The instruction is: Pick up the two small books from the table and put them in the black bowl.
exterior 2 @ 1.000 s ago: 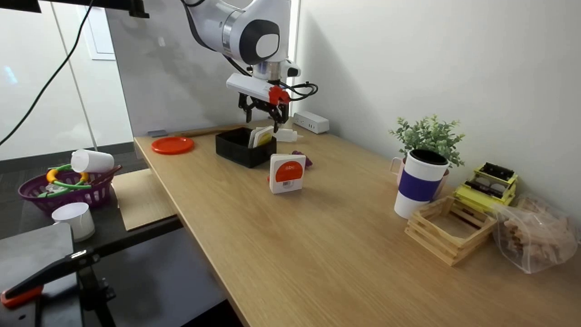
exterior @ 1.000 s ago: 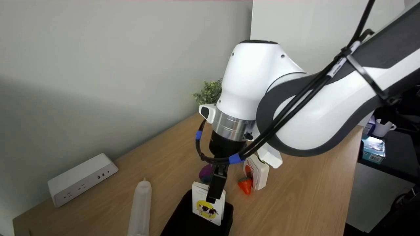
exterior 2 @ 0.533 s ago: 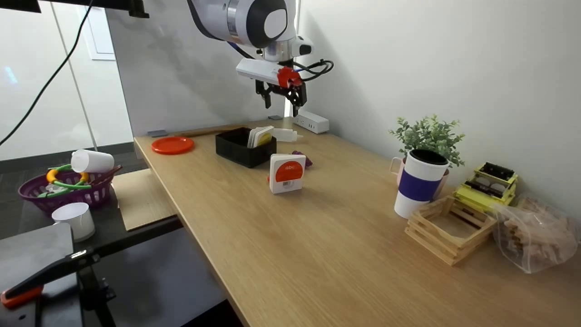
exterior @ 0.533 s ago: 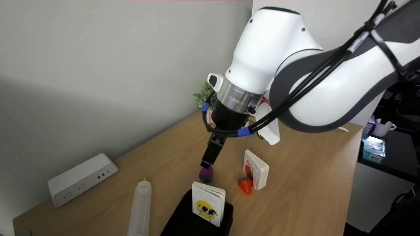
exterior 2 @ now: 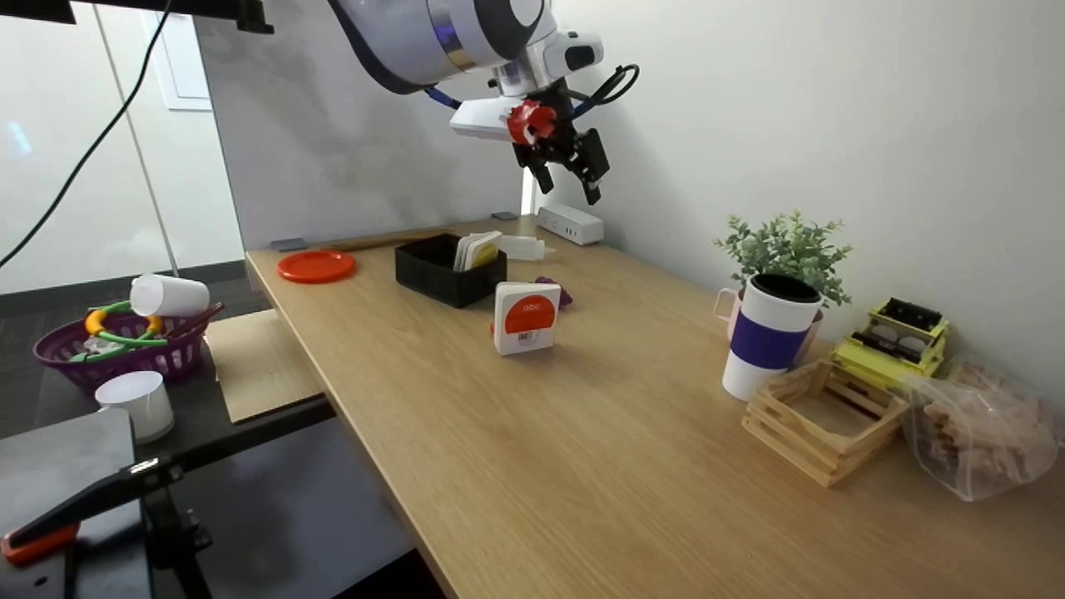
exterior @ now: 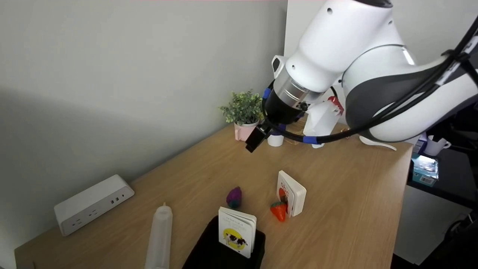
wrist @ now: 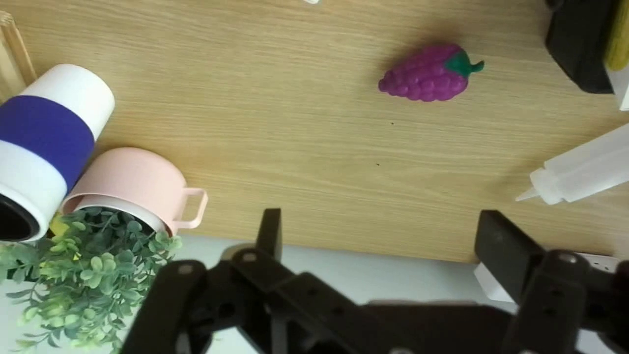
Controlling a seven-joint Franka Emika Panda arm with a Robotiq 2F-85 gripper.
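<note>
In both exterior views the book with the yellow cow cover (exterior: 236, 236) stands upright in the black bowl (exterior 2: 428, 279), leaning slightly, its top above the rim. The book with the red "abc" cover (exterior 2: 526, 320) stands on end on the table beside the bowl, a red strawberry (exterior: 278, 211) close against it. High over the table, my gripper (exterior 2: 571, 195) hangs tilted, apart from both books. In the wrist view the gripper (wrist: 381, 212) is spread wide with nothing between its fingers. At that view's upper right corner, part of the bowl (wrist: 577, 54) shows; all but a small corner of the "abc" book is out of that view.
Purple toy grapes (wrist: 427, 73) and a clear squeeze bottle (exterior: 160, 235) lie near the bowl. A white power strip (exterior: 93, 205) sits along the wall. Further along stand a potted plant (exterior 2: 786, 249), a white-and-blue cup (exterior 2: 770, 333) and a wooden crate (exterior 2: 828, 424). A red plate (exterior 2: 316, 266) lies by the table edge.
My gripper has risen from beside the cow book and swung away from the bowl, tilting as it went. The cow book stays in the bowl, and the "abc" book has not moved.
</note>
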